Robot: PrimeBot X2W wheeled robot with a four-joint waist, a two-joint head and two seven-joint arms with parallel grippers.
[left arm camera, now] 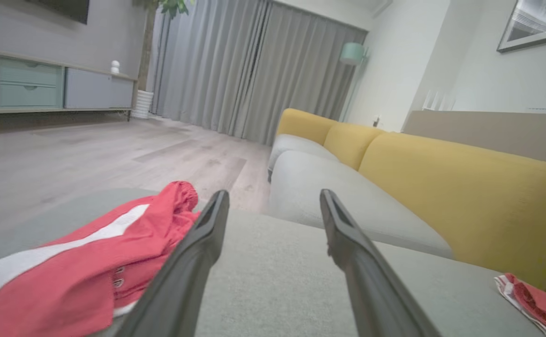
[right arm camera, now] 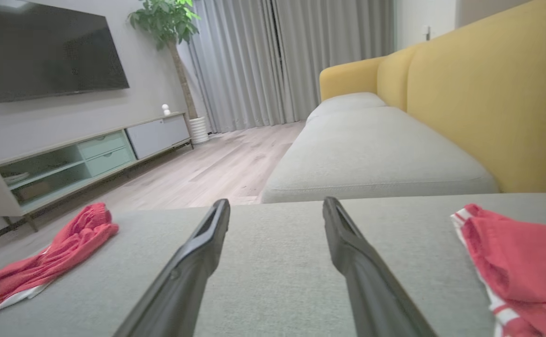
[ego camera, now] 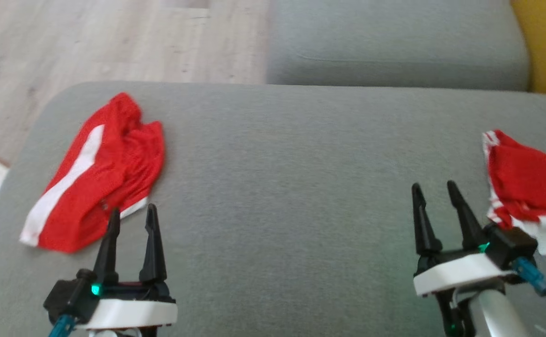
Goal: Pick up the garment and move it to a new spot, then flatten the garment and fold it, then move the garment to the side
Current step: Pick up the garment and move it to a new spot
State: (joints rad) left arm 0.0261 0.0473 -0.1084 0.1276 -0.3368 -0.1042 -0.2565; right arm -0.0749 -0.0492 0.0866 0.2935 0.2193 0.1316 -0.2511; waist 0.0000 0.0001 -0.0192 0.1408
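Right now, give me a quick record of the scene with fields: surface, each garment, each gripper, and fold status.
surface: grey cushion, wood floor beyond it
garment one: red garment with white stripe, crumpled, on the cushion's left part
garment two: second red garment, white trim, on the cushion's right part
left gripper: open, empty, at the striped garment's near edge
right gripper: open, empty, just left of the second garment
fold status: second garment folded, striped garment not

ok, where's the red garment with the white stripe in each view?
Head view: striped garment at left, just beyond the left gripper.
Left wrist view: striped garment lower left, reaching toward mid-frame.
Right wrist view: striped garment far lower left, on the grey cushion.
Shared landmark: yellow sofa back, at the right in all three.
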